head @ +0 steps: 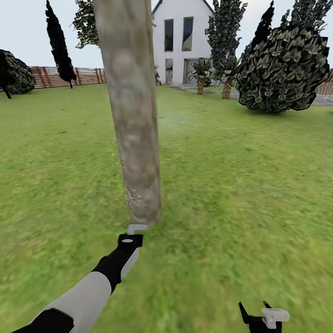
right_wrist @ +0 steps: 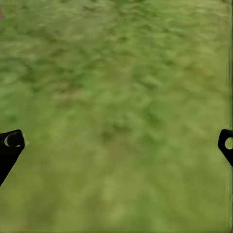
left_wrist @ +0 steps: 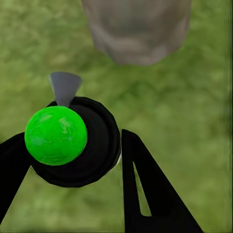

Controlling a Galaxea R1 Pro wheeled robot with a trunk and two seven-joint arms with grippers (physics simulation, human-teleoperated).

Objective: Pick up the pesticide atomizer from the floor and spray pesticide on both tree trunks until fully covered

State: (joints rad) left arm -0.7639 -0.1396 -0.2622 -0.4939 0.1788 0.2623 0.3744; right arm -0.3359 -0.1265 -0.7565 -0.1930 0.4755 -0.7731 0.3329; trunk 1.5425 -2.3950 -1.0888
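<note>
Grass (head: 240,185) runs back to a fence (head: 64,76) and a white house (head: 182,41). Low at the trunk (head: 134,129), just before its foot, the atomizer (left_wrist: 73,141) sits clenched between the left gripper's (left_wrist: 73,160) fingers (left_wrist: 145,189), its grey nozzle toward the bark. White specks (head: 134,196) dot the trunk's base. Well right, the right gripper (right_wrist: 116,145) hangs over grass, jaws spread and empty.

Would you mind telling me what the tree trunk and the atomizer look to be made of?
Tree trunk: matte, mottled grey-beige bark, with white specks low down. Pesticide atomizer, in the left gripper: probably plastic, with a smooth black body and glossy green cap.
</note>
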